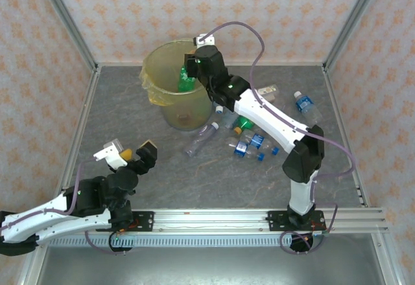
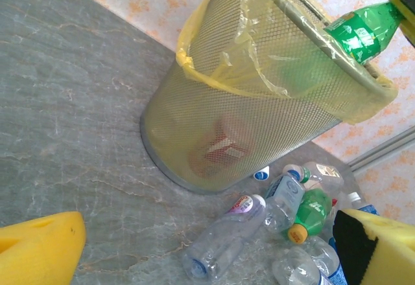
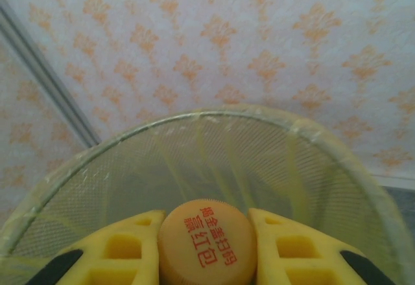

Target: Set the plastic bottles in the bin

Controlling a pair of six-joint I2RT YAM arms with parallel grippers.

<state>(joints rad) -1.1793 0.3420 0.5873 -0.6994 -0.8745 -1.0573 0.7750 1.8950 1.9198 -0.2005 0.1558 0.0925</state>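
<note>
The bin [image 1: 170, 107], a round mesh bucket lined with a yellow bag, stands at the back of the table. My right gripper [image 1: 192, 72] hangs over its rim, shut on a green plastic bottle [image 1: 187, 81]. In the right wrist view the bottle's orange cap [image 3: 207, 243] sits clamped between the yellow fingers [image 3: 123, 252], above the bin's mouth [image 3: 194, 120]. My left gripper [image 1: 136, 152] stands open near the front left, nothing between its pads [image 2: 39, 249]. Several plastic bottles lie right of the bin: a clear one [image 2: 224, 239] [image 1: 201, 140] and a green one [image 2: 310, 212].
More bottles lie scattered at the back right [image 1: 307, 107] and near the right arm's forearm [image 1: 267, 92]. Blue caps [image 1: 261, 156] sit on some of the bottles. Patterned walls and metal posts close in the table. Bare grey table lies between the left gripper and the bin.
</note>
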